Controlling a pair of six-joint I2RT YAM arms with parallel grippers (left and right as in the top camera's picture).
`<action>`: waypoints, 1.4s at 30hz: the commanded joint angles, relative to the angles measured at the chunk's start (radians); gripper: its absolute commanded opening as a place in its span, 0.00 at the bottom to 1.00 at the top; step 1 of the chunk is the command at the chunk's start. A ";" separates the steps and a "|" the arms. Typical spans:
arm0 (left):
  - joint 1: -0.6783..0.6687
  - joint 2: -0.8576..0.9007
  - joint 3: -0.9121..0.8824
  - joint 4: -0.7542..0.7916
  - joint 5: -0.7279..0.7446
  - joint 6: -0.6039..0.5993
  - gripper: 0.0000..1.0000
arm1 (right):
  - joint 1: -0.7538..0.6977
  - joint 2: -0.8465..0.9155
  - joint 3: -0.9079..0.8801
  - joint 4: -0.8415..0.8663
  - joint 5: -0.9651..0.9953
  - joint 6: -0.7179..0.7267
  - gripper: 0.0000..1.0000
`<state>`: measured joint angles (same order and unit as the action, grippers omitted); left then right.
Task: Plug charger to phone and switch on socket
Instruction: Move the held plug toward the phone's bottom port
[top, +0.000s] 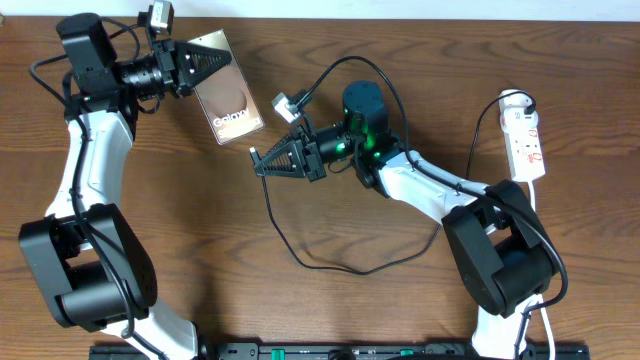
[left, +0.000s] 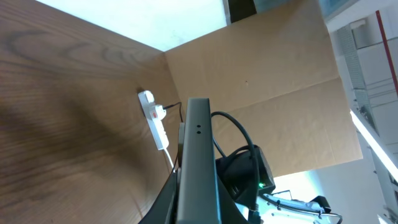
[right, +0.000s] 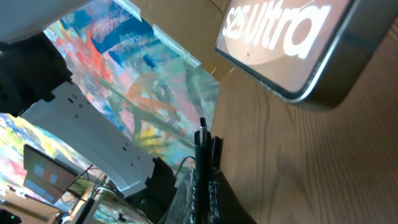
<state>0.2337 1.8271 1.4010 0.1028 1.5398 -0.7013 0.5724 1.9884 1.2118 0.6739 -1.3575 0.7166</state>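
Note:
The phone (top: 228, 95), a slab with a brown face and white lettering, is held tilted above the table by my left gripper (top: 205, 65), which is shut on its upper end. In the left wrist view the phone's grey edge (left: 198, 168) runs up between the jaws. My right gripper (top: 262, 163) is shut on the charger's plug end (right: 203, 142), its tip pointing toward the phone's lower end (right: 292, 43) with a gap between them. The black cable (top: 330, 265) loops over the table. The white socket (top: 525, 135) lies at the far right, also in the left wrist view (left: 154, 118).
A thick white cord (top: 535, 200) runs from the socket down the right side. A cardboard wall (left: 261, 68) stands beyond the table's far edge. The two arms' bases (top: 90, 270) sit at the front left and front right.

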 joint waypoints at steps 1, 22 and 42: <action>0.002 -0.001 0.009 0.012 0.032 0.013 0.07 | 0.003 -0.006 0.005 -0.048 -0.010 -0.072 0.01; -0.027 -0.001 0.009 0.012 0.032 0.029 0.07 | -0.004 -0.006 0.005 -0.027 0.005 -0.078 0.01; -0.061 -0.001 0.009 0.012 0.032 0.037 0.07 | -0.018 -0.006 0.005 -0.026 0.035 -0.066 0.01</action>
<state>0.1898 1.8271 1.4010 0.1089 1.5398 -0.6792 0.5591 1.9884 1.2114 0.6445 -1.3426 0.6613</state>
